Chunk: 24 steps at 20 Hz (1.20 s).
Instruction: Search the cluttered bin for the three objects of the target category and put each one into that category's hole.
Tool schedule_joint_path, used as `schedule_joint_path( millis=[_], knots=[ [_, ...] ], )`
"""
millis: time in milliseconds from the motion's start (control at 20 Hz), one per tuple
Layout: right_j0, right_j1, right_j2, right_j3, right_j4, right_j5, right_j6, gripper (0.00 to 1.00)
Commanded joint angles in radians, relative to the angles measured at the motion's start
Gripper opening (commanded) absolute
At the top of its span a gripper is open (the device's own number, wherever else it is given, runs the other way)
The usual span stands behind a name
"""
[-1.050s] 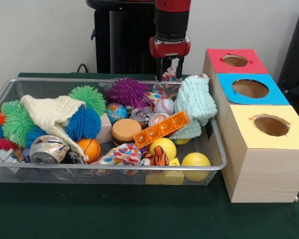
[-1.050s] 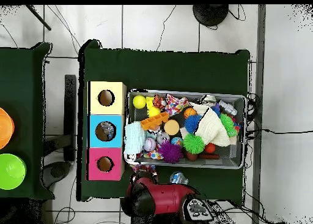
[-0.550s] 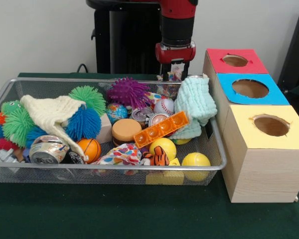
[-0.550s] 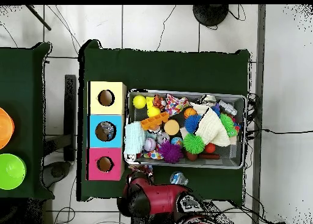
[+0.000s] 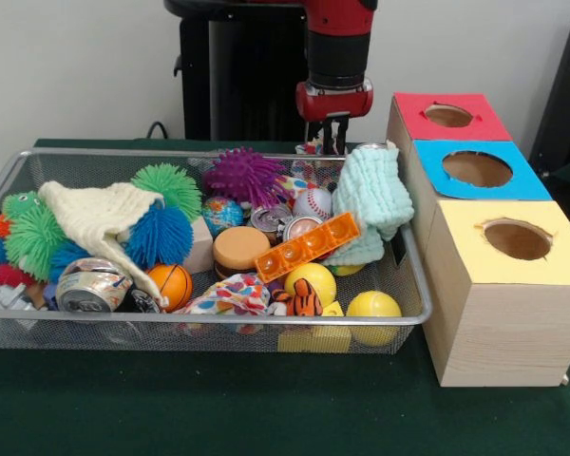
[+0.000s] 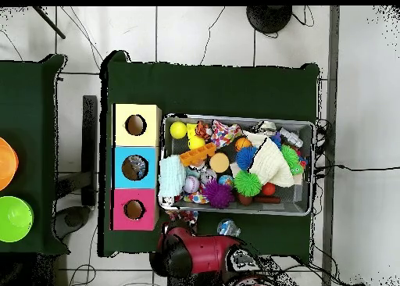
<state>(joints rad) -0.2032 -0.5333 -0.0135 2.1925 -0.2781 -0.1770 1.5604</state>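
Hand (image 5: 333, 144) hangs low behind the wire mesh bin (image 5: 410, 255), outside its twelve o'clock edge, pinching a small multicoloured object (image 5: 315, 145). Risk: a thin grip could slip, dropping it behind the bin short of the red-topped wooden box (image 5: 413, 119) at three o'clock.
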Motion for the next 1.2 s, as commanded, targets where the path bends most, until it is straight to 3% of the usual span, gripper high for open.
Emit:
schedule_joint_path(
  millis=[50,250,500,600,950,1200],
  knots=[
    [-0.009,-0.013,0.03,-0.098,0.065,-0.019,0.203,0.0],
    [-0.012,-0.073,0.034,-0.084,0.072,0.04,0.192,0.0],
    [-0.085,-0.336,0.099,-0.002,0.078,0.294,0.124,0.0],
    [-0.091,-0.407,0.097,0.006,0.086,0.377,0.093,0.0],
    [-0.12,-0.595,0.1,0.018,0.101,0.598,0.018,0.0],
    [-0.102,-0.684,0.086,-0.018,0.106,0.755,-0.014,0.0]
  ],
)
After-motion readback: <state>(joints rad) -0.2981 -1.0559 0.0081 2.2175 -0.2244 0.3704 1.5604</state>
